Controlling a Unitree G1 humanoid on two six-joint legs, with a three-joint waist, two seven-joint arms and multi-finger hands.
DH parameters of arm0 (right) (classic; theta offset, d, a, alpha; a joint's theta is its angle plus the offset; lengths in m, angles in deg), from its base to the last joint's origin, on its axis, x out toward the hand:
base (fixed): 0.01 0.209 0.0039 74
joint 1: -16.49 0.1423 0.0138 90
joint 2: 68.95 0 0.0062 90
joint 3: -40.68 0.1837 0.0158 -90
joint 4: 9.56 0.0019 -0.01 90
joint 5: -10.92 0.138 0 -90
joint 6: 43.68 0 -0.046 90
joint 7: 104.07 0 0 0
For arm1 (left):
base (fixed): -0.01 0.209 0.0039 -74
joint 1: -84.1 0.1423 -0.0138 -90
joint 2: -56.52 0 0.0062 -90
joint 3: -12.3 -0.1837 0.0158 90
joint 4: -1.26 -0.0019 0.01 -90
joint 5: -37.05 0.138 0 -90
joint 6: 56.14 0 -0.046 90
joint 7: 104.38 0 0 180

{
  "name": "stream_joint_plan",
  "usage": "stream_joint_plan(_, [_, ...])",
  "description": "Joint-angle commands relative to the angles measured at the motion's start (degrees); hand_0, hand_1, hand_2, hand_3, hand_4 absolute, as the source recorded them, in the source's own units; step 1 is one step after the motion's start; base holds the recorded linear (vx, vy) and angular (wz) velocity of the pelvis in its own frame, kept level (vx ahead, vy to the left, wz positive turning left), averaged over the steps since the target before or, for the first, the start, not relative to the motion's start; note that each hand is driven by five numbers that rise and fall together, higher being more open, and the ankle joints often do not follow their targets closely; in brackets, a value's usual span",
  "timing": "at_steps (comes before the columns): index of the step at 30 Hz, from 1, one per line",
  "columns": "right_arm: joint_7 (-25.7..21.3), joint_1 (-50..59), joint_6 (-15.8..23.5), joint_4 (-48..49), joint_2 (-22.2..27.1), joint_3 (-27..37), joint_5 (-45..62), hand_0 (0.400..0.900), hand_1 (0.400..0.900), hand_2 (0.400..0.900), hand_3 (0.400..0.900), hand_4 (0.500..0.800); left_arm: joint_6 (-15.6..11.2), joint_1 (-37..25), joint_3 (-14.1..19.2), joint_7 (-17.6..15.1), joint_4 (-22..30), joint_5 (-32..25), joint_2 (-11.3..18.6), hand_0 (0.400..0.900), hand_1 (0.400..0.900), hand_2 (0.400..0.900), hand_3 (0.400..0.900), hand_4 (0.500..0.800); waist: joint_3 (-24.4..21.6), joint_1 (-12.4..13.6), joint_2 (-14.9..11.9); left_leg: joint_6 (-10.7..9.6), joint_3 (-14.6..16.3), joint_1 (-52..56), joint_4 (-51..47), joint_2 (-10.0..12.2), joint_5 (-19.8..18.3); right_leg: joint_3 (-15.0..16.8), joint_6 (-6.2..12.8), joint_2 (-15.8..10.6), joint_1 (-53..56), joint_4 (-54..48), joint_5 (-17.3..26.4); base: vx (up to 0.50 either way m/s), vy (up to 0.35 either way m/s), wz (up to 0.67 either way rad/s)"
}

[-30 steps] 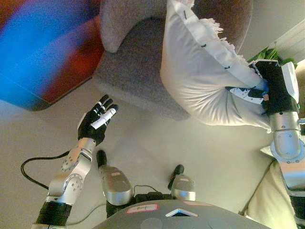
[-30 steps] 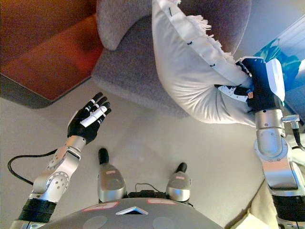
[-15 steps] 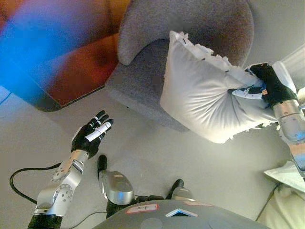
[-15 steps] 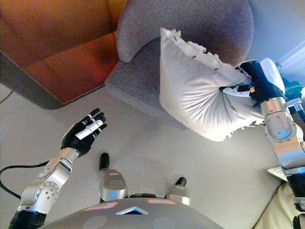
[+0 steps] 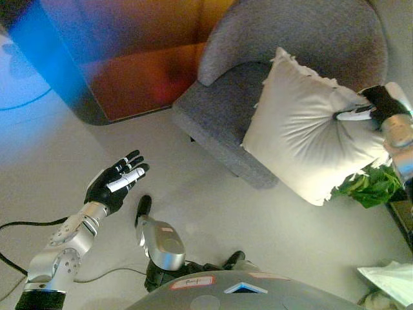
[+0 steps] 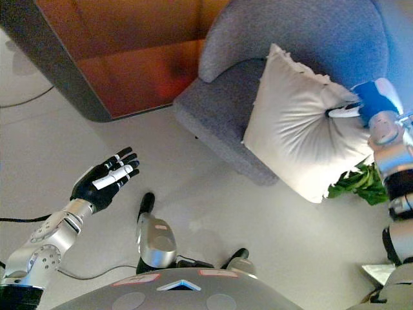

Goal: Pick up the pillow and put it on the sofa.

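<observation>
A white pillow [image 5: 303, 135] with a fringed edge hangs in the air at the right, in front of the grey sofa chair [image 5: 239, 97]. Its left corner overlaps the seat in view. My right hand [image 5: 381, 106] is shut on the pillow's right side and bunches the cloth. It also shows in the right eye view [image 6: 371, 106]. My left hand [image 5: 116, 184] is open and empty, palm up, over the floor at the lower left, well away from the sofa.
A reddish-brown cabinet [image 5: 135, 58] with a dark edge stands left of the sofa. A green plant [image 5: 368, 187] sits on the floor below the pillow at the right. A pale cloth thing [image 5: 387, 278] lies at the lower right corner.
The camera has shifted, so the sofa and cabinet sit further right and lower. My right hand has carried the pillow lower against the seat front. The green plant has come further into view.
</observation>
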Motion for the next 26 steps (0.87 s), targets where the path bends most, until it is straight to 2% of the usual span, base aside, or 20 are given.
stream_joint_plan(1, [-13.6, 22.8, -0.6, -2.8, 9.3, 0.7, 0.7, 0.900, 0.900, 0.900, 0.900, 0.800, -3.5, -5.6, -1.0, 3.6, 7.2, 0.2, 3.2, 0.900, 0.900, 0.900, 0.900, 0.800, -2.2, 3.5, 0.4, 3.4, 4.4, 8.9, -3.2, -0.2, -6.6, -0.4, 0.47, -0.4, -2.3, 0.4, 1.9, -0.09, 0.013, 0.07])
stream_joint_plan(4, [-14.9, 25.1, 2.2, -3.7, 9.5, -1.6, -1.0, 0.900, 0.900, 0.900, 0.900, 0.800, -2.6, -5.4, -1.6, 3.4, 8.0, 0.1, 2.4, 0.900, 0.900, 0.900, 0.900, 0.800, -2.7, 3.7, 0.5, 3.4, 4.2, 8.9, -3.2, 0.2, -6.4, -0.6, 0.47, -0.6, -2.0, 0.3, 1.9, -0.04, 0.068, 0.00])
stream_joint_plan(6, [-17.6, 23.8, 3.4, -0.9, 9.5, -0.8, 0.8, 0.900, 0.900, 0.900, 0.900, 0.800, -3.2, -4.7, -2.1, 3.1, 8.4, -0.3, 1.9, 0.900, 0.900, 0.900, 0.900, 0.800, -2.8, 3.1, 0.4, 4.1, 5.0, 9.2, -2.8, -0.3, -5.7, -1.0, 0.47, -1.3, -2.2, 0.3, 2.9, -0.05, 0.138, -0.15])
stream_joint_plan(8, [-19.8, 20.0, 5.7, 3.7, 8.6, 3.2, 2.4, 0.900, 0.900, 0.900, 0.900, 0.800, -4.6, -3.8, -2.9, 1.9, 8.5, -1.4, 1.3, 0.900, 0.900, 0.900, 0.900, 0.800, -3.2, 1.8, 0.7, 4.6, 5.4, 10.4, -1.7, -0.5, -6.7, 0.1, 0.47, -1.8, -2.2, 0.5, 3.1, -0.02, 0.176, -0.29])
stream_joint_plan(12, [-19.6, 10.7, 8.2, 14.2, 6.3, 11.3, 2.6, 0.900, 0.900, 0.900, 0.900, 0.800, -6.8, -3.9, -4.6, 0.6, 7.4, -3.4, 0.4, 0.900, 0.900, 0.900, 0.900, 0.800, -3.9, -0.6, 1.1, 5.5, 7.0, 12.4, 0.2, -0.7, -8.8, 1.6, 0.47, -2.8, -2.2, 0.9, 3.4, -0.02, 0.211, -0.34])
stream_joint_plan(13, [-19.8, 6.2, 9.7, 19.5, 4.8, 14.4, 3.2, 0.900, 0.900, 0.900, 0.900, 0.800, -8.1, -4.3, -5.7, 0.1, 6.7, -3.8, -0.5, 0.900, 0.900, 0.900, 0.900, 0.800, -4.1, -2.3, 1.4, 6.0, 7.8, 13.3, 0.7, -0.9, -9.5, 2.5, 0.47, -3.1, -2.2, 1.2, 3.6, -0.05, 0.188, -0.34])
stream_joint_plan(18, [-19.1, -13.4, 14.1, 40.2, 0.2, 27.0, 1.6, 0.900, 0.900, 0.900, 0.900, 0.800, -12.1, -5.8, -7.9, -0.7, 5.0, -3.0, -3.0, 0.900, 0.900, 0.900, 0.900, 0.800, -4.3, -7.4, 1.1, 7.1, 10.2, 14.9, 2.0, -1.6, -11.4, 5.5, 0.47, -3.9, -4.0, 3.1, 5.8, -0.10, 0.118, -0.25])
stream_joint_plan(19, [-18.7, -15.3, 14.6, 41.5, -0.2, 28.4, 2.0, 0.900, 0.900, 0.900, 0.900, 0.800, -12.3, -6.0, -8.3, -0.3, 4.9, -2.8, -3.0, 0.900, 0.900, 0.900, 0.900, 0.800, -4.4, -7.5, 0.9, 7.2, 10.4, 15.0, 2.1, -1.6, -11.5, 5.7, 0.47, -4.0, -4.3, 3.3, 6.0, -0.13, 0.078, -0.25])
stream_joint_plan(20, [-19.1, -19.7, 15.3, 46.9, -2.1, 30.6, 3.2, 0.900, 0.900, 0.900, 0.900, 0.800, -13.0, -6.9, -8.7, -0.2, 4.1, -2.1, -3.8, 0.900, 0.900, 0.900, 0.900, 0.800, -4.5, -9.3, 1.0, 7.4, 11.0, 15.3, 2.2, -1.9, -11.9, 6.7, 0.47, -4.3, -5.0, 4.0, 7.2, -0.12, 0.070, -0.24])
stream_joint_plan(23, [-17.5, -29.3, 17.8, 55.4, -5.7, 35.8, 4.7, 0.900, 0.900, 0.900, 0.900, 0.800, -14.6, -8.7, -9.6, -1.1, 2.8, -1.3, -5.3, 0.900, 0.900, 0.900, 0.900, 0.800, -4.9, -11.9, 1.2, 7.9, 12.8, 16.0, 2.2, -2.5, -12.8, 8.5, 0.47, -4.6, -6.4, 4.7, 8.4, -0.12, 0.075, -0.29])
stream_joint_plan(26, [-15.7, -35.4, 19.6, 60.2, -9.4, 38.8, 6.1, 0.900, 0.900, 0.900, 0.900, 0.800, -15.0, -10.0, -10.4, -1.3, 2.1, 0.1, -6.9, 0.900, 0.900, 0.900, 0.900, 0.800, -5.4, -13.5, 1.5, 8.2, 14.4, 16.6, 2.1, -2.8, -13.2, 9.6, 0.47, -4.8, -7.2, 5.0, 9.2, -0.09, 0.068, -0.22])
